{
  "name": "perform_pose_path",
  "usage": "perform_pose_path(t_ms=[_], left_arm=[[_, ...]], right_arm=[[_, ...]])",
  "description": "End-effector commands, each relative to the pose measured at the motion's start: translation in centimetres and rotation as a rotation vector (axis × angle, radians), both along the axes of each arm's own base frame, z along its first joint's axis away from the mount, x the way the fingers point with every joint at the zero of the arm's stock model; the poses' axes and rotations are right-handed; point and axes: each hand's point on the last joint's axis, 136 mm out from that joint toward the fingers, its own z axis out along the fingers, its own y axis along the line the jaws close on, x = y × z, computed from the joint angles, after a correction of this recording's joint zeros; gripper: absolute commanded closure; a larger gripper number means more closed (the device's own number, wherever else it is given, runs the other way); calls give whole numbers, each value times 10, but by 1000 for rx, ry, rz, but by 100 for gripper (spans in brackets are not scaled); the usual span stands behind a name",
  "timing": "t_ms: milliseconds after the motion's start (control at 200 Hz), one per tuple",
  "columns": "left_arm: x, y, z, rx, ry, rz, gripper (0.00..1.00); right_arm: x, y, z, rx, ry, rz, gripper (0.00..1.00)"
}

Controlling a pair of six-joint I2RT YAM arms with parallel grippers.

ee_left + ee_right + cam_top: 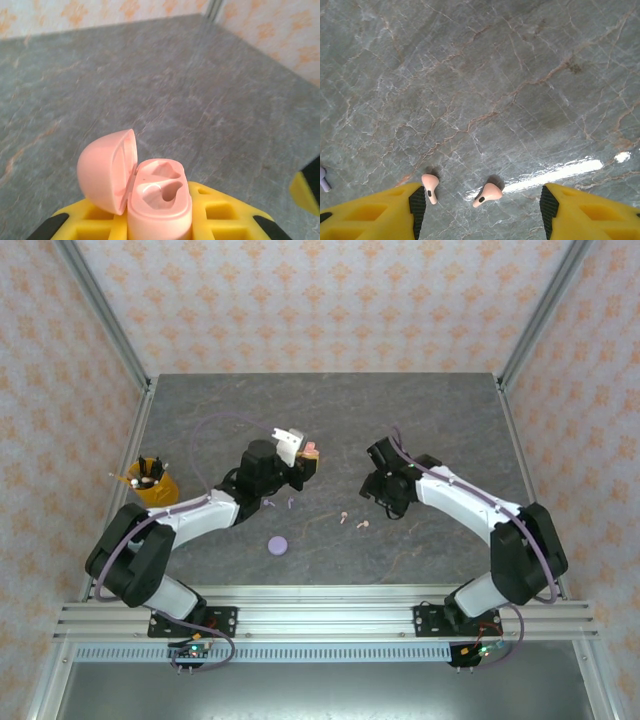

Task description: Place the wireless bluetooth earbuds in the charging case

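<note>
Table top (470, 75) looks like grey veined stone, smooth and semi-gloss with a bright glare streak; the pale pink earbuds (487, 194) are smooth plastic with a soft sheen. Pink charging case (159, 200) is smooth satin plastic, lid and body alike. Right gripper's fingers (370, 217) are matt yellow moulded plastic with black matt pads (417, 205); frame rails (330, 615) are bare metal, walls (330, 300) matt patterned paper.

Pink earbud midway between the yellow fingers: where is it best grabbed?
Probably take the earbud by its rounded head, from straight above: it lies flat on the table, stem slanting sideways, and the open right gripper hangs over it with room either side.
</note>
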Motion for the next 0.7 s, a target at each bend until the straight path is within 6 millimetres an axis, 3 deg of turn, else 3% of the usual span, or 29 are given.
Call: perform_pose_path(t_ms=[0, 180, 395, 696], left_arm=[[-12, -11, 69, -107, -304, -103, 100], [-39, -9, 84, -105, -381, -166, 100], [-66, 5, 86, -38, -472, -84, 100], [-64, 16, 99, -43, -515, 3, 100]], right_arm=[[-6, -9, -8, -67, 35, -95, 37], [-5, -4, -5, -53, 29, -138, 37], [-5, -2, 0, -67, 38, -112, 37], [-12, 2, -14, -69, 87, -140, 37]])
